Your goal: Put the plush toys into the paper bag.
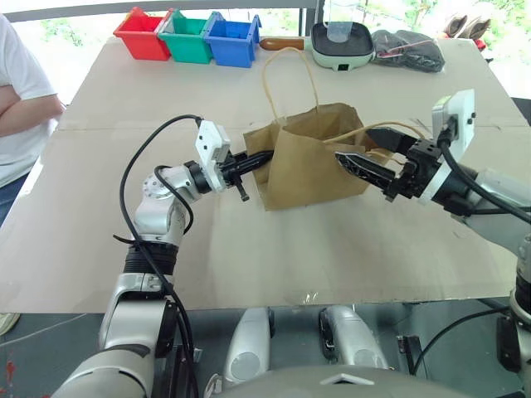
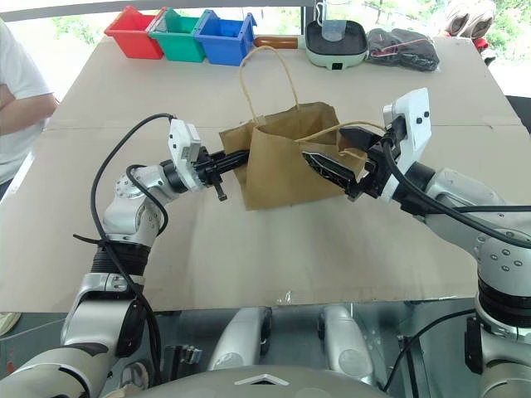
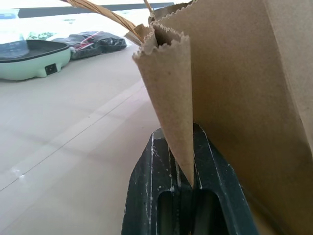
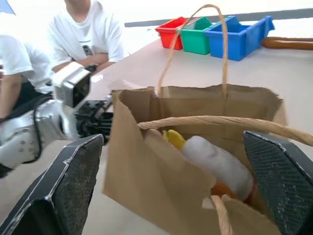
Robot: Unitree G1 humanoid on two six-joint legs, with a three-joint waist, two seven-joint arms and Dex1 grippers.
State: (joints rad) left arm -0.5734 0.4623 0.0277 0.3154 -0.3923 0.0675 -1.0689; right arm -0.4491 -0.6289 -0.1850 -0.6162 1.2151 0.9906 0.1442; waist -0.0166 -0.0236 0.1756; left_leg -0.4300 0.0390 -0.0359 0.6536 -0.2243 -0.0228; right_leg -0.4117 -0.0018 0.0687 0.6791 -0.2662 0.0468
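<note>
One plush toy, white oval with yellow end (image 4: 215,159), lies inside paper bag (image 1: 315,157) at frame centre on bench (image 1: 249,257). Left gripper (image 1: 253,162) clamped on bag's side fold, likely steadying it. Right gripper (image 1: 377,157) spread wide, empty, at bag mouth.

The paper bag (image 1: 311,162) is matt brown kraft paper with a pinked rim and twisted-paper handles. The white plush toy (image 4: 217,161) inside looks soft and fuzzy. The far bins (image 1: 189,37) are glossy plastic. The table (image 1: 249,249) is smooth, matt beige board.
</note>
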